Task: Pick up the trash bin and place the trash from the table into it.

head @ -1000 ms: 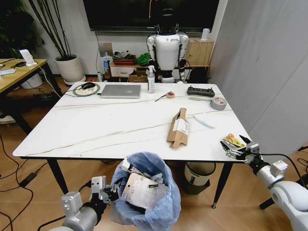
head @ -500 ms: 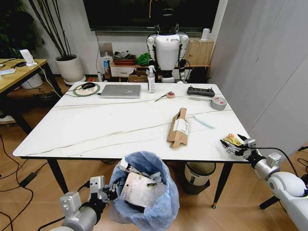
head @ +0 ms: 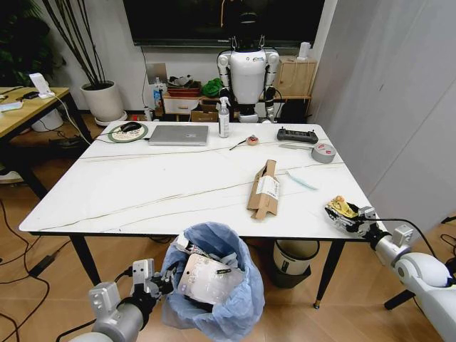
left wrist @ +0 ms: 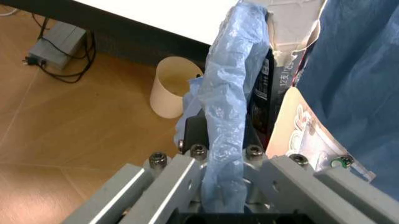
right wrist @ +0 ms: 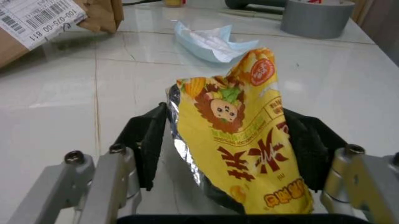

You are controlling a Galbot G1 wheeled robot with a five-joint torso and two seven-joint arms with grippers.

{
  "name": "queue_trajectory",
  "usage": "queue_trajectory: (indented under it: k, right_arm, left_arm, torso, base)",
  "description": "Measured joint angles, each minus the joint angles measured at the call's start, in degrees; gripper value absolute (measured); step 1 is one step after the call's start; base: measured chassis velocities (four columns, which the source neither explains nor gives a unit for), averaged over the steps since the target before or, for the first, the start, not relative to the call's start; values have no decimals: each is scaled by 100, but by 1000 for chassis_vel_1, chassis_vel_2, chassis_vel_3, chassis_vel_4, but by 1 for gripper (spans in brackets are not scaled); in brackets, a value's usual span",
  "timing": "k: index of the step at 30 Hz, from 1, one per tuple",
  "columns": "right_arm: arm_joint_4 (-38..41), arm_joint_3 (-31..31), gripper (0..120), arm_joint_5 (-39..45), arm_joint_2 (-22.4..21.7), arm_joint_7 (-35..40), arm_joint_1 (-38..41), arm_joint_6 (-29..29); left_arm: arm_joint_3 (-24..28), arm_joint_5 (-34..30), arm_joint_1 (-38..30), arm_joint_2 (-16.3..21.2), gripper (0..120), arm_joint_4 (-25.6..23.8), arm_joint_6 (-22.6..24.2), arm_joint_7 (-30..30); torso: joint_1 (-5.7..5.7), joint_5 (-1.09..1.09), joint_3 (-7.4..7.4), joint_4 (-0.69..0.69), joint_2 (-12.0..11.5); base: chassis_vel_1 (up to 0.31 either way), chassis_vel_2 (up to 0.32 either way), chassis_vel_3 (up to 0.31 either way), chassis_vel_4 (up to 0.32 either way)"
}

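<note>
Left gripper (left wrist: 224,186): you're clamping the blue-bag-lined round trash bin (head: 214,296) by its rim.
Right gripper (right wrist: 227,140): your fingers straddle the crinkled yellow foil wrapper (right wrist: 246,140) on the white marble-veined table (head: 164,192); grip undetermined.

Bright, even room light, soft glare on the table (head: 171,182), wrist views blurred up close.

A white shipping label (right wrist: 37,18) on the brown cardboard box (right wrist: 59,23) read "100-075-00 811" under barcodes; beside it, the yellow wrapper (right wrist: 246,140) bore large Chinese characters, while a dark packet (left wrist: 260,100) showed "12支"
</note>
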Motion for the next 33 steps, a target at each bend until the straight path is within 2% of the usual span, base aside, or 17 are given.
queue_trajectory:
  k: [2,4,8,10,12,14,16,23,28,33]
  right_arm:
    - [-6,-1,50,0,6,-29,4,0]
    - [-9,-5,47,0,10,-43,12,0]
    - [-22,-25,34,0,12,-63,49,0]
    - [-30,-48,22,0,9,-87,75,0]
    - [-30,-54,18,0,7,-90,81,0]
    - [-30,-73,7,7,-6,-100,109,-1]
    - [-29,-76,0,23,-17,-115,116,-1]
    - [237,-43,0,172,-151,-286,59,49]
    - [1082,-9,0,455,-453,-408,-172,148]
    - [2266,-243,0,745,-1026,-480,-295,333]
  left_arm:
    - [1,-9,-21,1,0,13,0,-2]
    - [2,-11,-26,3,0,16,0,-3]
    - [2,-17,-29,3,0,19,0,-5]
    - [4,-21,-37,4,0,22,0,-6]
    - [4,-25,-42,3,0,23,0,-6]
    - [5,-32,-65,8,0,35,0,-6]
    - [8,-38,-75,8,0,38,0,-8]
    - [21,-74,-68,49,0,28,-1,-35]
    - [81,-148,-81,129,0,-23,-1,-45]
    - [194,-140,-98,227,0,23,-2,-23]
  torso:
    - [0,0,0,0,0]
    - [0,0,0,0,0]
    - [0,0,0,0,0]
    - [0,0,0,0,0]
    - [0,0,0,0,0]
    - [0,0,0,0,0]
    - [0,0,0,0,0]
    - [0,0,0,0,0]
    - [0,0,0,0,0]
    - [0,-3,-1,1,1]
  base:
    - [0,0,0,0]
    - [0,0,0,0]
    - [0,0,0,0]
    - [0,0,0,0]
    - [0,0,0,0]
    - [0,0,0,0]
    - [0,0,0,0]
    - [0,0,0,0]
    - [0,0,0,0]
    - [0,0,0,0]
